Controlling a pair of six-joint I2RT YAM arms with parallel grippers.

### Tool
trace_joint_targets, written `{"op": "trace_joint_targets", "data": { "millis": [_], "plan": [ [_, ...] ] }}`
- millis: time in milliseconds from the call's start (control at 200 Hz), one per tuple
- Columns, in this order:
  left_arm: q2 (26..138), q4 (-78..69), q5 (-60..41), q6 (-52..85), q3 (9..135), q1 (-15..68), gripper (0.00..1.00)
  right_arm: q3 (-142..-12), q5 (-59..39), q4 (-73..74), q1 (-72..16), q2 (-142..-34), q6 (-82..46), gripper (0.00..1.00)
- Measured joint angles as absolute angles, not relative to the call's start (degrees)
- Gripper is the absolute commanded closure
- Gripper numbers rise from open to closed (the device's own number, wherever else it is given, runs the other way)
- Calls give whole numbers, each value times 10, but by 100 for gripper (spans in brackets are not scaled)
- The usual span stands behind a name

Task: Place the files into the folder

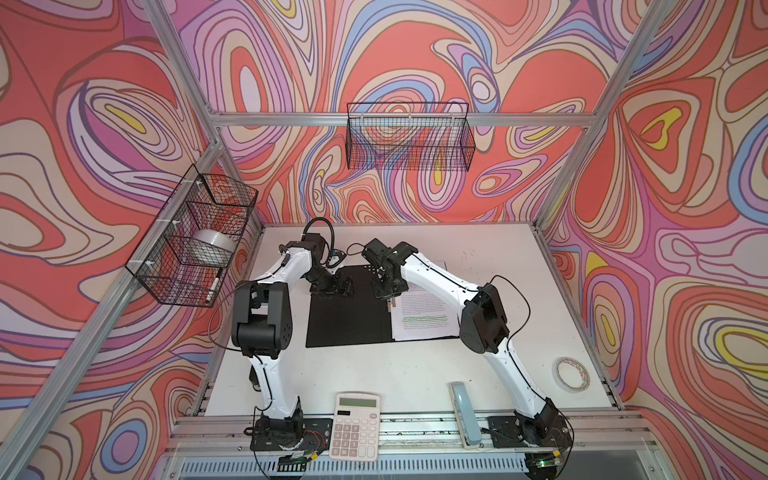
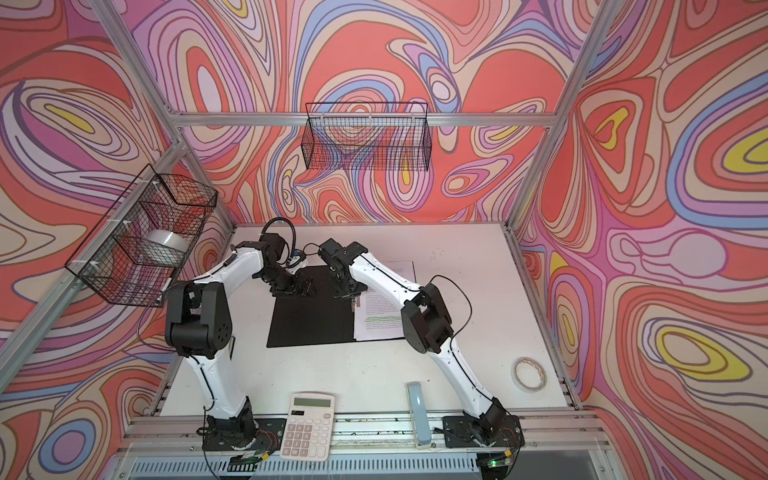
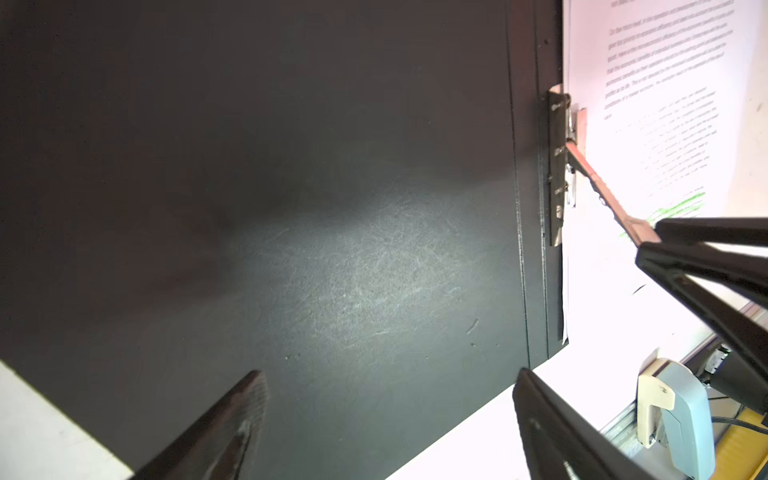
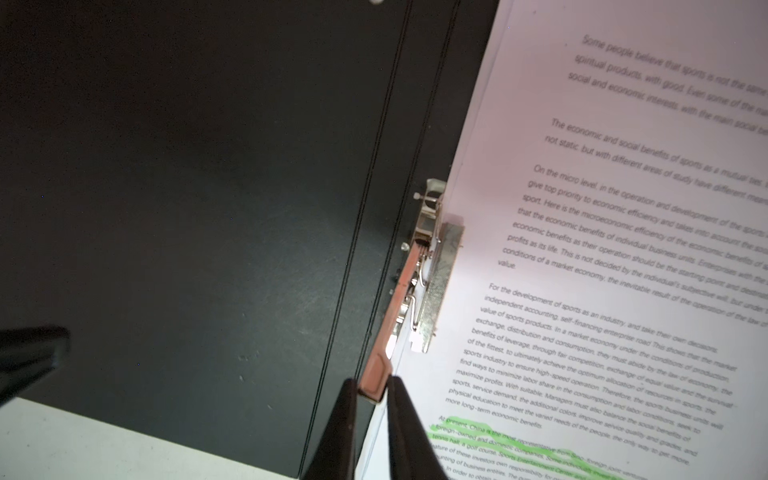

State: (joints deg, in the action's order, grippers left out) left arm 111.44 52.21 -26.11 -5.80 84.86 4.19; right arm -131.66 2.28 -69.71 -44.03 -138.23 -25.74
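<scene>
Right gripper (image 4: 372, 383): jaws pinch the reddish metal clip lever (image 4: 401, 286) of the flat black folder (image 1: 345, 320); left gripper (image 3: 388, 374): jaws wide, seemingly over it.

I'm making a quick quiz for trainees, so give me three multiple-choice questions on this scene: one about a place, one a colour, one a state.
1. Where is the tape roll? A on the table, right side; B in a basket; C on the calculator.
2. Highlighter on the files? A yellow; B pink; C green.
3. The right gripper is: A open; B shut on the clip lever; C holding a pen.
Answers: A, it lies on the bare tabletop; C, green streaks cross the text; B, its jaws pinch the lever's tip.
</scene>
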Motion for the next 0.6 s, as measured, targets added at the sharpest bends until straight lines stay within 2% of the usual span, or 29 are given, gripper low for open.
{"op": "trace_joint_targets", "data": {
  "millis": [596],
  "plan": [
    [1125, 525, -262, -58, 851, 42, 8, -1318, 31, -712, -441, -1382, -250, 90]
  ]
}}
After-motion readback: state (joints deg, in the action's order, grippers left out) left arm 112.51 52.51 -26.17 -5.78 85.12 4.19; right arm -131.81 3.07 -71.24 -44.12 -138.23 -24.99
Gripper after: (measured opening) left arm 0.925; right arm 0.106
